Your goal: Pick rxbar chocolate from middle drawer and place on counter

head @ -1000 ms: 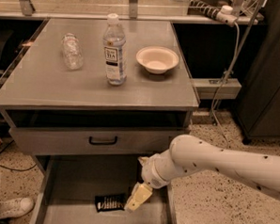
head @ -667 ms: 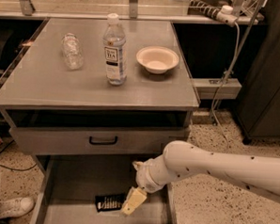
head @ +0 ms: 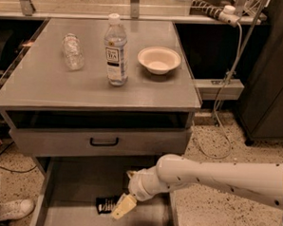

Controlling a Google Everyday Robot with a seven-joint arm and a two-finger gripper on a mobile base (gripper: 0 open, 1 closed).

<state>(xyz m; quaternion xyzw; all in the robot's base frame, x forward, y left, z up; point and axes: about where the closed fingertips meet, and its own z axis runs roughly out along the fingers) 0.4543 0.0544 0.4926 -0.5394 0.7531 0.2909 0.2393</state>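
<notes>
The rxbar chocolate [head: 105,205] lies flat on the floor of the open middle drawer [head: 76,185], a black wrapper with white lettering, near the drawer's centre. My gripper [head: 122,206] reaches down into the drawer from the right on a white arm, its pale fingertip right beside the bar's right end, partly covering it. The counter [head: 86,78] spreads above the drawers as a wide grey top.
On the counter stand an upright water bottle [head: 115,51], a bottle lying on its side [head: 73,51] and a white bowl [head: 159,59]. A closed drawer front with a black handle [head: 104,142] sits above the open drawer. A shoe [head: 10,210] is at lower left.
The arm has shifted left and lower into the drawer, bringing the gripper from beside the bar to right against its right end. The bar has not moved.
</notes>
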